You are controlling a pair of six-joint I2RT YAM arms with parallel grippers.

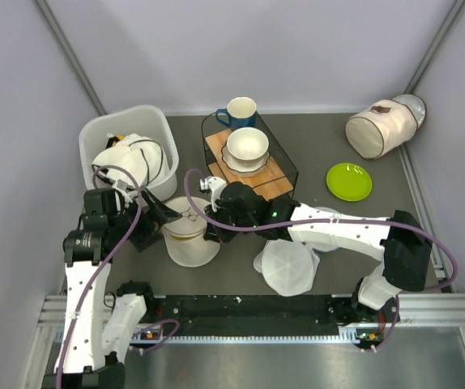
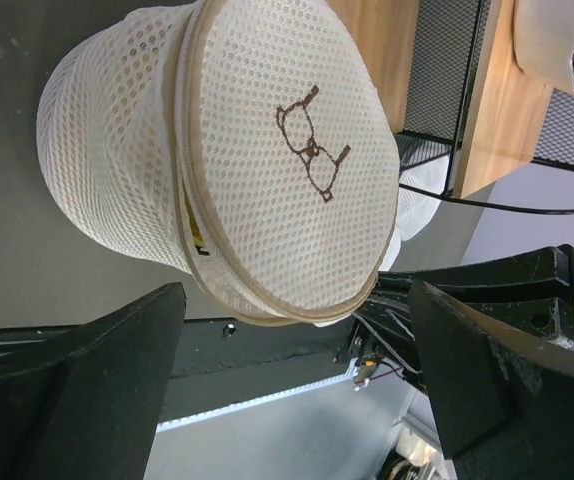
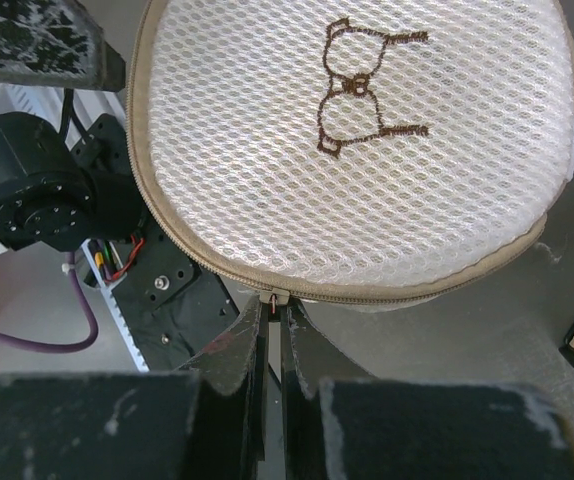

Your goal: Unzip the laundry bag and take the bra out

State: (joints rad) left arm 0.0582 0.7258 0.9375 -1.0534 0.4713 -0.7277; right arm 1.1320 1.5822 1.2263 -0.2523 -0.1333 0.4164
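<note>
Close to the near edge of the table, beside a whiter mesh disc (image 1: 285,267), the laundry bag (image 1: 190,237) is sitting between the two grippers, its round embroidered face showing to both wrist cameras. It is looking light and soft. The open mesh will probably crumple and slide along rather than resist a pull, so the body likely needs bracing while the zip is being drawn round the stiffer beige rim. The sensible hold is the zip pull (image 3: 273,298) for opening and the mesh side wall for steadying.

The right gripper (image 3: 274,314) is pinching almost fully closed, its fingertips meeting on that small pull at the rim's edge (only a hairline gap is showing between them). The left gripper (image 2: 292,300) is spread wide, its fingers (image 2: 97,400) standing either side of the bag and touching nothing in its own view.

Only a bit of the yellow bra is showing, through the gap at the rim. It is lying inside the bag, and being soft it should come out with a light pinch once the zip is open. Farther back, a white basket (image 1: 95,142) and a wire rack (image 1: 289,162) are standing apart from the bag.
</note>
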